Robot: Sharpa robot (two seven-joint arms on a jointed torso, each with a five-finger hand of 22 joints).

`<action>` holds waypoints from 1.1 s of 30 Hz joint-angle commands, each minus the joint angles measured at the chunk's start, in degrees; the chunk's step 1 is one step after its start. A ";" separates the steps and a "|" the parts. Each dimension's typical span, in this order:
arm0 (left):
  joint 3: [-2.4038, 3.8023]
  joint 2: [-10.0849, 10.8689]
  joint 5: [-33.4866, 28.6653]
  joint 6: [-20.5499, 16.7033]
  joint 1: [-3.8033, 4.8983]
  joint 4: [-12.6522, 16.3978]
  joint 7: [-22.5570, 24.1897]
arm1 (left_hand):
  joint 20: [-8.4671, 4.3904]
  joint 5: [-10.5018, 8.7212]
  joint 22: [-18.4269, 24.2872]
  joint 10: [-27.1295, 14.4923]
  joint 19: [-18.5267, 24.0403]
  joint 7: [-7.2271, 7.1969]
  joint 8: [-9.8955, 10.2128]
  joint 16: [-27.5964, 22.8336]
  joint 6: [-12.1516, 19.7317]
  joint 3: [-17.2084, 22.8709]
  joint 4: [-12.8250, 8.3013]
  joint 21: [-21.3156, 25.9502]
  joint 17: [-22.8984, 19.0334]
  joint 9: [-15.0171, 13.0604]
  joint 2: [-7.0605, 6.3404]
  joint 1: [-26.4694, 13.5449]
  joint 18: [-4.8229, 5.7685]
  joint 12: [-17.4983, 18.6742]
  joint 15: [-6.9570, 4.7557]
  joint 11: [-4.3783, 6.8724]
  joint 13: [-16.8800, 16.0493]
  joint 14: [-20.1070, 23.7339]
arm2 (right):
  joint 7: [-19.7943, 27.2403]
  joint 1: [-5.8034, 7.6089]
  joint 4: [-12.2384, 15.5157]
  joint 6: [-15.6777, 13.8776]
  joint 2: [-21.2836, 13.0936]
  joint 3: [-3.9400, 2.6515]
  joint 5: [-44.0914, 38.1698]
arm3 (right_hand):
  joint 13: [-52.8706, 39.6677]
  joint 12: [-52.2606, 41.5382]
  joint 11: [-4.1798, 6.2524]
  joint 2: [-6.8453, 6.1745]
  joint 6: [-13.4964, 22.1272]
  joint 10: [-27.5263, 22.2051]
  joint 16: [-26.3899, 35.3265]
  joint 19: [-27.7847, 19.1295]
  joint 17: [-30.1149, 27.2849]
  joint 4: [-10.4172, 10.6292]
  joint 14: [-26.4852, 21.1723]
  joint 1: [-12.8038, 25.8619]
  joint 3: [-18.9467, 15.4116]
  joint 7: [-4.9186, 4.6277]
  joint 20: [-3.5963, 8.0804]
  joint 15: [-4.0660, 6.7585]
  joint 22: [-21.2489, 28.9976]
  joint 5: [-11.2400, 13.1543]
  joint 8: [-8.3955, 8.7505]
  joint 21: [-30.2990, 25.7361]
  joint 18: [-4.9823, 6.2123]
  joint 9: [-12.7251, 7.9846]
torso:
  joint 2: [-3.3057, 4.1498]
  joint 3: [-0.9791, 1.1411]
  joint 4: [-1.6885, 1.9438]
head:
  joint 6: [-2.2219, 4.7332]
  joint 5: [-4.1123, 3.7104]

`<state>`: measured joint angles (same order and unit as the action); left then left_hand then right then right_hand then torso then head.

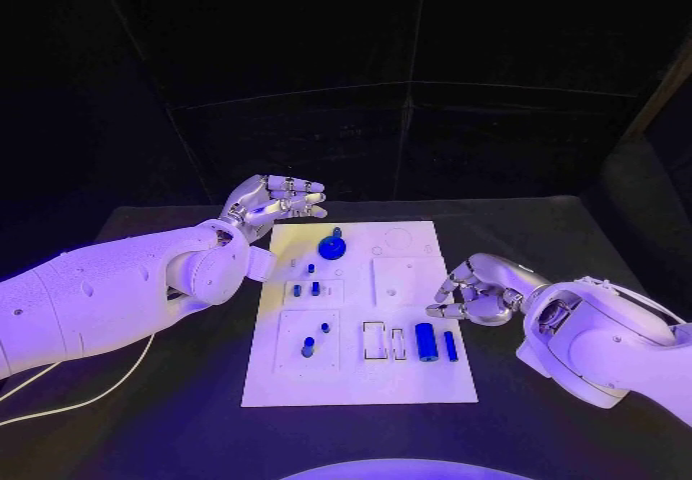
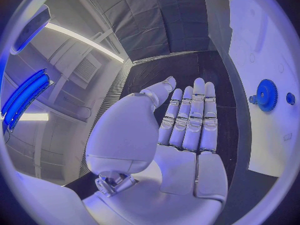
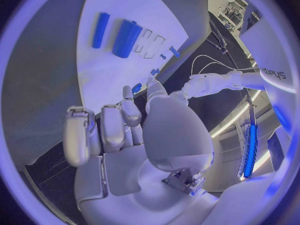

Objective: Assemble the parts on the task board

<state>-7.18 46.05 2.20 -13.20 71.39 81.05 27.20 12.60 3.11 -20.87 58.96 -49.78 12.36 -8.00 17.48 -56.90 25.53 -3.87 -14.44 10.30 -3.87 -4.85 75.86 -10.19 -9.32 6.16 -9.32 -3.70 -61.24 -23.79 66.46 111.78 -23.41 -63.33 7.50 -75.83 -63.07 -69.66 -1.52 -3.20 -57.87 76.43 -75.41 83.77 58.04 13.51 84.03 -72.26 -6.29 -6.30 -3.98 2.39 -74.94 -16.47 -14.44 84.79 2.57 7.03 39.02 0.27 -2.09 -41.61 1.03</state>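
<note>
The white task board (image 1: 411, 385) lies in the middle of the table. A blue gear (image 1: 332, 246) sits near its far edge, also seen as the gear (image 2: 267, 95) in the left wrist view. A thick blue cylinder (image 1: 427, 341) and a thin blue bar (image 1: 450, 346) lie near the board's right side, next to empty slots. Several small blue pegs (image 1: 307, 346) stand on the left half. My left hand (image 1: 274, 205) hovers above the board's far left corner, fingers straight, palm (image 2: 187, 135) empty. My right hand (image 1: 476, 290) hovers at the board's right edge, fingers (image 3: 103, 130) curled in on nothing.
A pale cable (image 1: 87, 395) trails over the black table at the left, under my left arm. The board (image 3: 125, 80) with the cylinder (image 3: 127, 38) and bar (image 3: 100, 30) lies just beyond my right hand's fingers. Dark curtains close off the back.
</note>
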 commanded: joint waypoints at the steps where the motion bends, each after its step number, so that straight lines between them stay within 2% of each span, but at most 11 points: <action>1: -0.02 0.11 -0.10 0.86 0.04 0.05 0.54 | 0.13 0.10 0.05 0.12 -0.46 -0.11 -0.29 -0.20 0.29 -0.05 0.36 0.30 -0.05 0.00 0.01 -0.38 -0.37 0.16 0.09 0.14 0.07 -0.42 | -6.58 -1.38 0.36 1.73 0.08 0.18 -5.16 | -2.17 -1.45 -0.03 -0.04 0.54 0.88 -0.52 1.27 0.31 1.88 1.35 1.00 -1.54 0.10 0.02 0.17 -8.89 0.45 -0.76 0.46 -0.80 0.48 | -0.21 -0.08 -0.22 | -0.41 -0.02; 4: -0.05 0.19 -0.10 0.89 0.03 0.08 0.54 | 0.13 0.10 0.05 0.12 -0.46 -0.11 -0.29 -0.20 0.29 -0.05 0.36 0.30 -0.05 0.00 0.01 -0.38 -0.37 0.16 0.09 0.14 0.07 -0.42 | -7.59 -2.46 0.37 1.57 0.40 0.28 -6.65 | -3.39 -2.18 0.01 -0.01 0.67 1.16 -0.65 1.42 0.45 3.12 1.35 1.95 -2.71 0.20 0.05 0.16 -9.14 0.92 -1.44 0.65 -0.85 0.93 | -0.24 -0.08 -0.23 | -0.55 0.13; 12: -0.12 0.38 -0.10 1.02 0.01 0.13 0.53 | 0.12 0.10 0.18 0.12 -0.56 -0.13 -0.31 -0.29 0.31 -0.09 0.46 0.35 -0.08 0.00 0.06 -0.47 -0.37 0.16 0.07 0.15 0.07 -0.52 | -8.75 -4.39 -0.01 0.97 2.28 0.36 -9.43 | -4.85 -2.98 0.12 0.29 0.80 1.57 -0.83 1.56 0.68 3.28 1.36 4.02 -4.09 0.36 0.10 0.23 -9.39 1.54 -2.51 0.83 -0.91 1.65 | -0.21 -0.15 -0.22 | -0.62 -0.58; 16: -0.13 0.44 -0.10 1.05 0.01 0.13 0.53 | 0.12 0.10 0.18 0.12 -0.56 -0.13 -0.31 -0.29 0.31 -0.09 0.46 0.35 -0.08 0.00 0.06 -0.47 -0.37 0.16 0.07 0.15 0.07 -0.52 | -8.89 -4.86 -0.11 1.15 2.88 0.37 -10.36 | -5.43 -3.37 0.18 0.35 0.66 1.84 -0.86 1.58 0.71 3.25 1.36 4.17 -4.23 0.45 0.12 0.27 -9.42 1.64 -2.85 0.85 -0.91 1.87 | -0.20 -0.10 -0.20 | -0.68 -0.73; 21: -0.15 0.50 -0.10 1.08 0.00 0.13 0.52 | 0.12 0.10 0.18 0.12 -0.56 -0.13 -0.31 -0.29 0.31 -0.09 0.46 0.35 -0.08 0.00 0.06 -0.47 -0.37 0.16 0.07 0.15 0.07 -0.52 | -9.39 -5.32 -0.55 2.69 3.57 0.37 -10.86 | -5.74 -3.56 0.26 0.38 0.50 1.96 -0.86 1.61 0.69 3.20 1.35 4.12 -4.32 0.55 0.16 0.33 -9.49 1.66 -3.22 0.89 -0.93 2.11 | -0.21 -0.14 -0.25 | -0.78 -0.72; 33: -0.16 0.73 -0.10 1.26 0.00 0.24 0.48 | 0.12 0.10 0.23 0.12 -0.60 -0.14 -0.32 -0.34 0.32 -0.10 0.48 0.37 -0.09 0.00 0.08 -0.49 -0.38 0.16 0.07 0.16 0.07 -0.56 | -11.32 -6.41 -1.85 5.38 5.34 0.37 -12.92 | -5.79 -3.46 0.31 0.30 0.60 1.84 -0.71 1.51 0.36 3.31 1.27 4.58 -4.61 0.60 0.21 0.38 -9.39 1.81 -3.62 0.81 -0.89 2.44 | -0.18 -0.15 -0.08 | -0.95 -0.65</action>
<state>-7.38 46.74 2.19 -12.69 71.32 81.17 27.21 12.81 3.11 -20.69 58.96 -49.99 12.36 -8.00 17.48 -56.90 25.37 -3.71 -14.44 10.25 -3.87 -4.85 75.87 -10.19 -9.32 6.36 -9.32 -3.71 -61.45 -33.98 60.14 109.99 -19.90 -58.17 7.86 -87.09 -68.78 -73.03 -1.23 -3.02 -57.51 78.11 -75.92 83.77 58.47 16.78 84.04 -68.16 -10.52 -5.94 -3.99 2.38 -74.92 -14.96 -17.75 85.41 2.19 9.41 38.81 0.14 -2.24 -42.52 0.32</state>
